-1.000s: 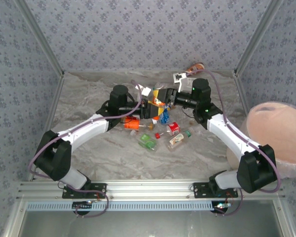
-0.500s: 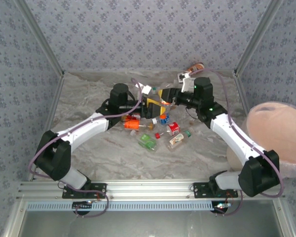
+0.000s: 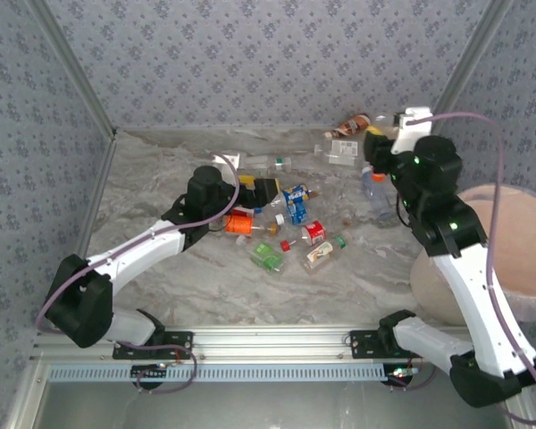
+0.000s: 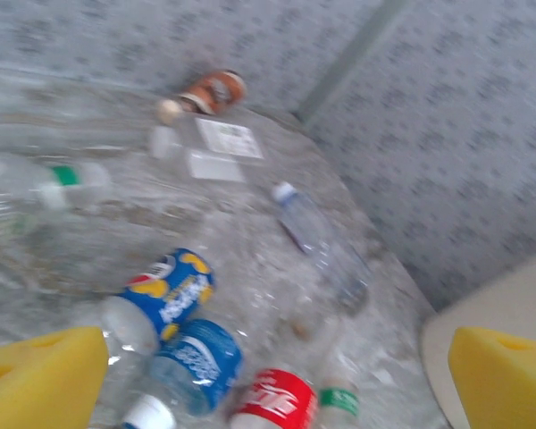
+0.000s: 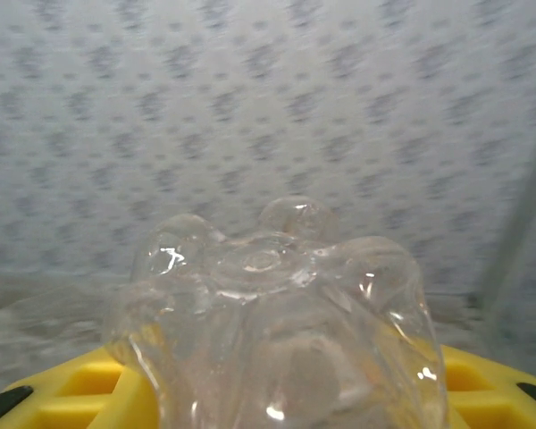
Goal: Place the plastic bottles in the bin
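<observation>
1 clear bottle is clamped, base toward the camera, in the right tool, which is held up left of the bin. The left tool gapes wide and empty over other plastic bottles scattered mid-counter. A brown-labelled bottle lies by the far wall.

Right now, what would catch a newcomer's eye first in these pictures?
A clear bottle, base toward the camera, sits clamped in the raised right gripper. Mid-table, colourful bottles lie scattered before the open left gripper, and the big pink bin stands at the right edge.
</observation>
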You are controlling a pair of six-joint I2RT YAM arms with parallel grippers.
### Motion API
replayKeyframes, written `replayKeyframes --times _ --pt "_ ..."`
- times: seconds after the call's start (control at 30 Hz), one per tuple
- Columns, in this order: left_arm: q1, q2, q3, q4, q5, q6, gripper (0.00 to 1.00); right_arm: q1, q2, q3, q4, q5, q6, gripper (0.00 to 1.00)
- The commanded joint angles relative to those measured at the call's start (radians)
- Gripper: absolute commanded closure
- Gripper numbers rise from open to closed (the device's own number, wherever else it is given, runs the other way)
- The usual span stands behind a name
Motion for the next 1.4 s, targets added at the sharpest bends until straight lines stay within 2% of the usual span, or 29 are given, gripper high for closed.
replayKeyframes --times 0.0,0.07,0.17,0.3,0.53,0.87,0.97,1.37 --pt "0.013 -0.031 -0.066 0.087 -0.188 -0.067 0.02 0.001 -0.072 0.013 -0.113 0.303 -0.141 0.61" --pt "0.013 -0.023 -0.105 0.172 -0.185 -0.072 0.02 0.0 -0.107 0.007 -0.139 0.406 -0.16 0.61" --pt "0.013 -0.008 -0.112 0.194 -0.174 -0.082 0.02 -0.011 -0.155 -0.04 -0.134 0.558 -0.187 0.63" --pt "0.012 0.017 -0.086 0.173 -0.13 -0.079 0.02 -0.092 -0.214 -0.148 -0.096 0.612 -0.188 0.63" --pt "0.015 0.061 -0.03 0.13 -0.082 -0.085 0.02 -0.409 -0.202 -0.235 -0.127 0.438 -0.044 0.61" --pt "0.019 0.077 0.016 0.058 -0.068 -0.082 0.02 -0.677 -0.179 -0.371 -0.094 0.27 0.069 0.6" --pt "0.019 0.087 0.024 0.046 -0.069 -0.084 0.02 -0.708 -0.158 -0.391 -0.083 0.202 0.1 0.6" --pt "0.02 0.128 0.04 0.058 -0.056 -0.125 0.02 -0.713 -0.091 -0.418 0.034 0.057 0.118 0.57"
